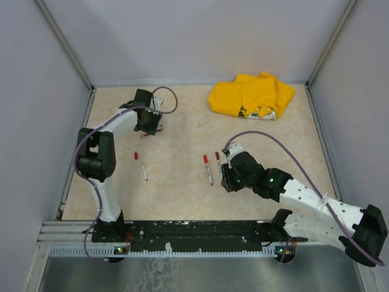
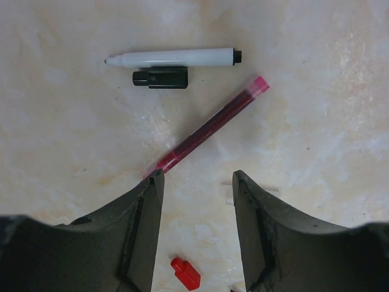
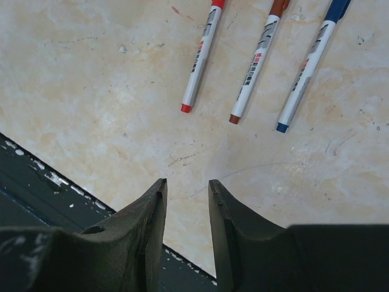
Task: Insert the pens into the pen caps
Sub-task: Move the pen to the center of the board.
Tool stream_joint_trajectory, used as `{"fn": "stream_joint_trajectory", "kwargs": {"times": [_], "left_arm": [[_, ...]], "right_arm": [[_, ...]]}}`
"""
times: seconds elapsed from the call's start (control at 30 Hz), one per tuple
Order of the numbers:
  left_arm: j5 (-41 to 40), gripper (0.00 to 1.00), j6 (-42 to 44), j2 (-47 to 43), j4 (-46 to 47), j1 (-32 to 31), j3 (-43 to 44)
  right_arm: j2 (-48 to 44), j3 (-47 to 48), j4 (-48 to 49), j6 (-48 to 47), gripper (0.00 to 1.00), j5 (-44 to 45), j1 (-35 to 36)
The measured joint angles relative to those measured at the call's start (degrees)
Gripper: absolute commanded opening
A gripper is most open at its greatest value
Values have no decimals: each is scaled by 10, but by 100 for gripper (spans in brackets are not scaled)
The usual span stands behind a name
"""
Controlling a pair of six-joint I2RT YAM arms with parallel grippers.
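Note:
In the left wrist view, my left gripper hangs open above the table with nothing between its fingers. Ahead of it lie an uncapped white pen, a black pen cap right beside that pen, and a slanted dark-red pen whose near end reaches the left fingertip. A red pen cap lies on the table under the open jaws. My right gripper is open and empty, with a red-ended pen, a brown-ended pen and a blue-ended pen lying side by side ahead of it.
A crumpled yellow cloth lies at the back right. One more pen and a small red cap lie left of centre. A black rail runs along the near edge, and grey walls enclose the table.

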Motion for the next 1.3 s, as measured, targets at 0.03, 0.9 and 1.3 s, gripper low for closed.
{"fn": "stream_joint_trajectory", "kwargs": {"times": [0.03,0.9,1.3], "left_arm": [[2,55,3,7,-1,0,1],[25,49,49,70,8,3,36],[57,38,50,80,-2,3,51]], "right_arm": [[3,0,0,-1,34,-2,0],[35,-7,6,-14,34,-30,0],[36,-7,9,-14,34,-31,0]]}}
